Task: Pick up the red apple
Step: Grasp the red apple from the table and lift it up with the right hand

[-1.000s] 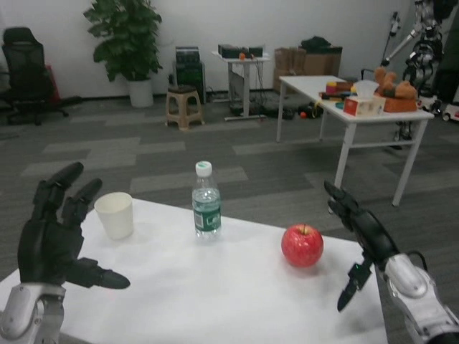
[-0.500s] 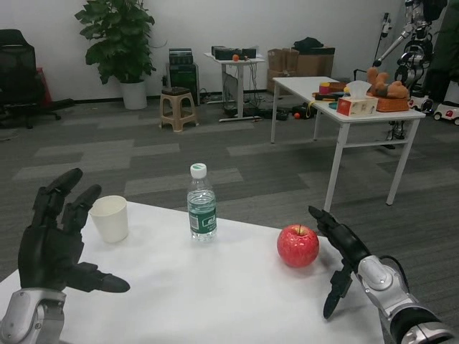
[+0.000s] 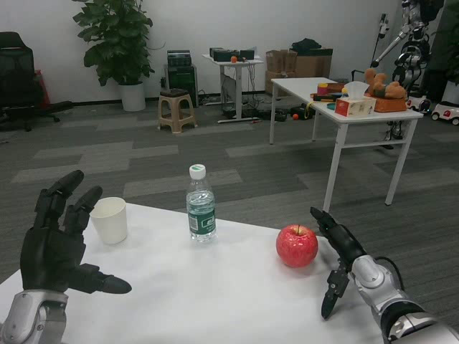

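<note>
The red apple stands on the white table toward its right side. My right hand is just right of the apple, open, its fingers spread toward the fruit with a small gap between them. Its thumb points down at the tabletop. My left hand hovers open above the table's left corner, fingers raised and apart, holding nothing.
A white paper cup sits at the left, close to my left hand. A clear water bottle with a green label stands near the table's far edge. Beyond are grey carpet, another white table, a stool and a potted plant.
My right hand has drawn in closer to the apple from the right and lowered a little. The camera has shifted slightly. The left hand has barely moved.
</note>
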